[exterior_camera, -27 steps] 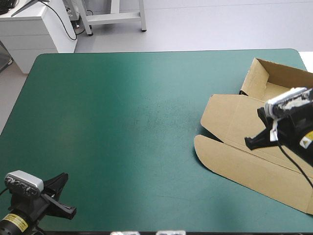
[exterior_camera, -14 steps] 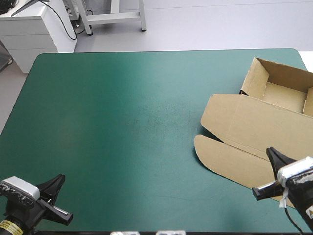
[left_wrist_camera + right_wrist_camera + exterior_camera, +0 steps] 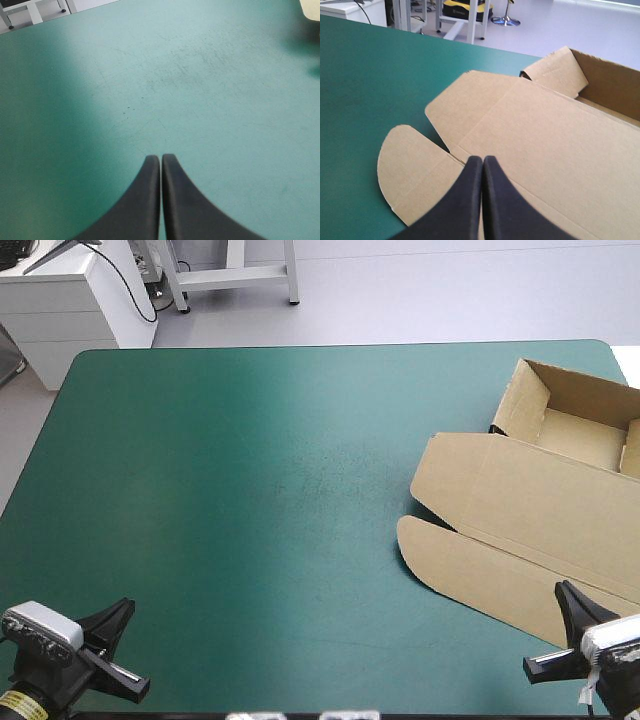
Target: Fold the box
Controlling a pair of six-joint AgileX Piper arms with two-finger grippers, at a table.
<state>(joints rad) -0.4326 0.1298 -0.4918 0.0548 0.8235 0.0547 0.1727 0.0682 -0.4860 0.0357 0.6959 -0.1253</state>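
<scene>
Robotics lab, teal-green table (image 3: 250, 490), white cabinet (image 3: 70, 302), metal stand legs (image 3: 240, 277), bare grey floor (image 3: 420, 290)

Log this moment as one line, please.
box: open tray, lid flat | left gripper: shut, empty, over teal-green cover | right gripper: shut, empty, at box's near edge

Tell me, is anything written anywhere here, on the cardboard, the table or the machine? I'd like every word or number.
No text can be read in these pictures.
box: plain brown board, no print showing.
yellow sticker on the left arm: too small to read.
teal-green cover: only faint scuffs, no writing.
</scene>
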